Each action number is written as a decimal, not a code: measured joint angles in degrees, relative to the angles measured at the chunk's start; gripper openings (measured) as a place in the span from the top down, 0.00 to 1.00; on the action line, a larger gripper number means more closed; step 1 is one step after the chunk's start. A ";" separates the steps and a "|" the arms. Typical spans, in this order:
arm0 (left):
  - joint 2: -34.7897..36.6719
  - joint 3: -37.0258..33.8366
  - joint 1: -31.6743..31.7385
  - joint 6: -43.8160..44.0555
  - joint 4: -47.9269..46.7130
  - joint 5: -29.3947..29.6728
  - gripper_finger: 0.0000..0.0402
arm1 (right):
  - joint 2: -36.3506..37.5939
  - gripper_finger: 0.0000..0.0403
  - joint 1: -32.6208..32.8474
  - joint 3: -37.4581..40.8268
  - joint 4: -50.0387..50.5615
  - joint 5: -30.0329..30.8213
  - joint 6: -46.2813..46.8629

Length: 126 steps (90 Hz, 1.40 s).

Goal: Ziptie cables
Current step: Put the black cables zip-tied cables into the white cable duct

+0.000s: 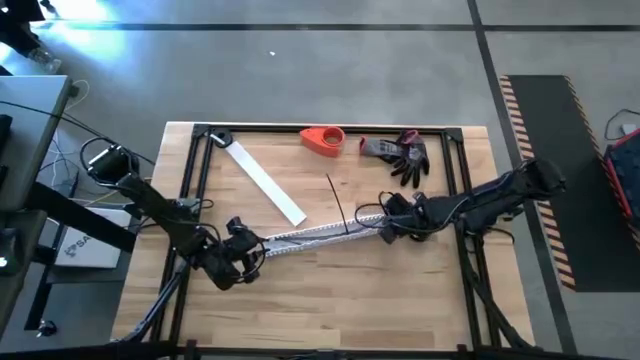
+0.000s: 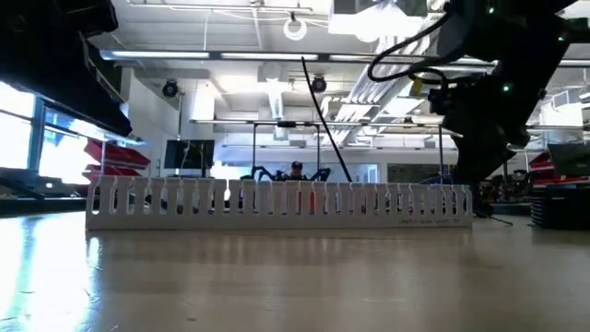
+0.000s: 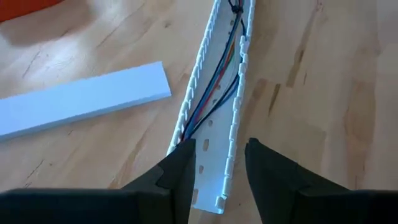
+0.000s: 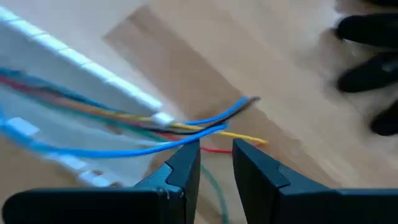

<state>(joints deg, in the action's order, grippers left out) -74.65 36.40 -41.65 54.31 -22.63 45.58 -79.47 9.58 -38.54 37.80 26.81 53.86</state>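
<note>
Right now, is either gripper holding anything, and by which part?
Nothing is held. The left gripper is open astride the end of the white channel; the right gripper is open by the cables at their splayed ends.

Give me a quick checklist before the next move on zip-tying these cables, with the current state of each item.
1. Cables lying inside the white channel: ok.
2. Left claw open, straddling the channel's near end: ok.
3. Right claw open at the loose wire ends: ok.
4. Wire ends gathered together: not ok, they splay.
5. Zip tie around the bundle: cannot tell.
6. Flat white strip clear of the channel: ok.
</note>
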 joint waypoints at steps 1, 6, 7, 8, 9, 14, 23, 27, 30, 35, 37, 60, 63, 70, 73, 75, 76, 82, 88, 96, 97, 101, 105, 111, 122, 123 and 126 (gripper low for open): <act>0.00 0.00 0.00 0.00 0.00 0.00 0.70 | 0.01 0.81 -0.27 0.00 0.10 0.00 0.05; 0.00 0.00 0.00 0.00 0.00 0.00 0.70 | -0.01 0.81 -1.59 0.00 0.42 -0.17 0.01; 0.00 0.00 0.00 0.00 0.00 0.00 0.70 | -0.01 0.81 -1.85 0.00 0.46 -0.23 -0.07; 0.00 0.00 0.00 0.00 0.00 0.00 0.70 | -0.01 0.81 -2.11 0.00 0.48 -0.32 -0.25; 0.00 0.00 0.00 0.00 0.00 0.00 0.70 | -0.01 0.81 -2.36 0.00 0.48 -0.38 -0.41; 0.00 0.00 0.00 -0.09 0.00 0.00 0.70 | -0.01 0.81 -3.55 0.00 0.43 -0.78 -2.00; 0.00 0.00 0.00 -0.46 0.00 0.00 0.70 | 0.34 0.81 -4.97 0.00 0.76 -3.72 -9.24; 0.00 0.00 0.00 -0.46 0.00 0.00 0.70 | 0.92 0.81 -5.27 -0.39 2.53 -5.50 -12.87; 0.00 0.00 0.00 -0.47 0.00 0.00 0.70 | 1.46 0.81 -5.47 -1.15 4.61 -6.42 -14.75; 0.00 0.00 0.00 -0.48 -0.04 0.00 0.70 | 2.16 0.81 -5.48 -2.94 8.40 -7.20 -17.68; 0.00 0.00 0.00 -0.48 -0.02 0.00 0.70 | 2.44 0.81 -5.45 -3.68 10.04 -7.33 -19.02; 0.00 0.00 0.00 -0.55 -0.04 0.21 0.70 | 3.22 0.81 -2.12 -7.34 7.34 -13.09 -45.28; 0.00 0.00 0.00 -0.53 -0.01 0.21 0.70 | 2.94 0.81 -1.75 -7.36 6.04 -13.06 -47.79; -0.24 0.00 0.00 -0.46 0.07 0.24 0.70 | 1.95 0.81 -1.29 -7.37 4.39 -12.92 -51.78; -0.43 0.00 0.00 -0.48 0.09 0.22 0.70 | 1.33 0.81 -1.29 -7.37 3.40 -12.92 -52.56; -0.52 0.00 0.00 -0.48 0.09 0.20 0.70 | 0.92 0.81 -1.34 -7.37 2.94 -12.97 -52.84; -0.58 0.00 0.00 -0.48 0.09 0.18 0.70 | 0.70 0.81 -1.36 -7.37 2.82 -12.98 -52.92; -1.11 0.00 0.00 -0.46 0.16 0.17 0.70 | -0.90 0.81 -1.70 -7.37 2.74 -13.89 -54.37; -1.82 0.00 0.00 -0.44 0.14 0.04 0.70 | -2.21 0.81 -1.72 -7.37 2.40 -14.02 -55.27; -2.38 0.00 0.00 -0.09 0.33 0.02 0.70 | -2.76 0.85 -1.71 -7.37 1.77 -13.84 -55.38; -2.47 0.00 0.00 0.00 0.32 0.02 0.70 | -2.77 0.86 -1.70 -7.37 1.72 -13.84 -55.38; -2.76 0.00 0.00 0.35 0.31 0.00 0.70 | -2.77 0.91 -1.72 -7.37 1.43 -14.38 -55.38; -2.96 0.00 0.00 0.51 0.31 -0.01 0.70 | -2.77 0.96 -1.82 -7.37 1.18 -15.57 -55.41; -3.33 0.00 0.00 0.54 0.34 0.00 0.70 | -2.77 0.98 -2.05 -7.37 1.45 -16.75 -55.31; -3.52 0.00 0.00 0.59 0.56 -0.02 0.70 | -2.77 1.00 -2.71 -7.37 2.56 -17.05 -53.99; -3.52 0.00 0.00 0.59 0.59 -0.02 0.70 | -2.77 1.00 -2.84 -7.37 2.67 -17.05 -53.91; -3.54 0.00 0.00 0.59 0.71 -0.02 0.70 | -2.77 1.00 -3.06 -7.37 3.15 -17.31 -53.88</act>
<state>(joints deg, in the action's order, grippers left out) -78.19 36.40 -41.65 54.89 -21.93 45.56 -82.24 6.52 -45.91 40.95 9.50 -0.01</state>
